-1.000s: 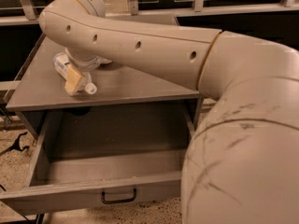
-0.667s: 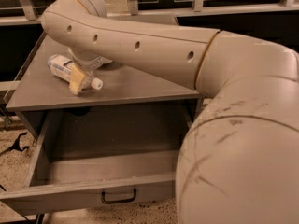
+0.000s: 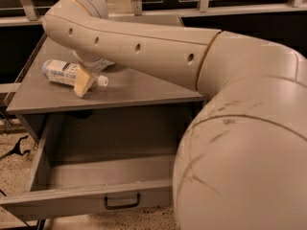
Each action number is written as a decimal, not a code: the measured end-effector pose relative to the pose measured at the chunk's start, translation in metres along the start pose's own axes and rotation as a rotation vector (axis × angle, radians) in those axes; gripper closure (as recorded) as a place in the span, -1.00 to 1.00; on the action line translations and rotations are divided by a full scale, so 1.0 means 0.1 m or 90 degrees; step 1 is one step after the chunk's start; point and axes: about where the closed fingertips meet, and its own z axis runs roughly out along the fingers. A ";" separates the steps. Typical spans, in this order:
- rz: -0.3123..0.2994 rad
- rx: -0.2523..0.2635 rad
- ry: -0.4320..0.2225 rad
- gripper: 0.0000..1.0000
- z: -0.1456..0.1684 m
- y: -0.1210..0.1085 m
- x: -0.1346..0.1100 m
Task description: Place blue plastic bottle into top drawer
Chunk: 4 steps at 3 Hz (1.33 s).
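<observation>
The blue plastic bottle point(image 3: 61, 73) lies on its side on the grey cabinet top, its white cap point(image 3: 102, 81) pointing right. My gripper point(image 3: 82, 80) reaches down from the arm's wrist at the left of the cabinet top. It is open at the bottle near its neck. One cream finger point(image 3: 81, 83) shows in front of the bottle and the other is hidden behind it. The top drawer point(image 3: 72, 202) is pulled wide open just below, with an empty inside and a dark bar handle point(image 3: 122, 202) on its front panel.
The grey cabinet top point(image 3: 144, 87) carries the bottle at its left end. My large cream arm point(image 3: 240, 128) fills the right half of the view and hides the drawer's right side. Speckled floor point(image 3: 14, 176) and dark cables lie at lower left.
The bottle has turned with the gripper: its cap has shifted right and slightly up, and its base has swung out to the left. More of its label now shows.
</observation>
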 end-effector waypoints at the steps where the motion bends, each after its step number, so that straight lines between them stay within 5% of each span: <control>1: -0.012 -0.023 -0.015 -1.00 -0.12 -0.05 -0.03; 3: -0.076 -0.164 -0.039 -1.00 -0.41 -0.31 0.02; 4: -0.104 -0.252 -0.111 -1.00 -0.40 -0.33 -0.02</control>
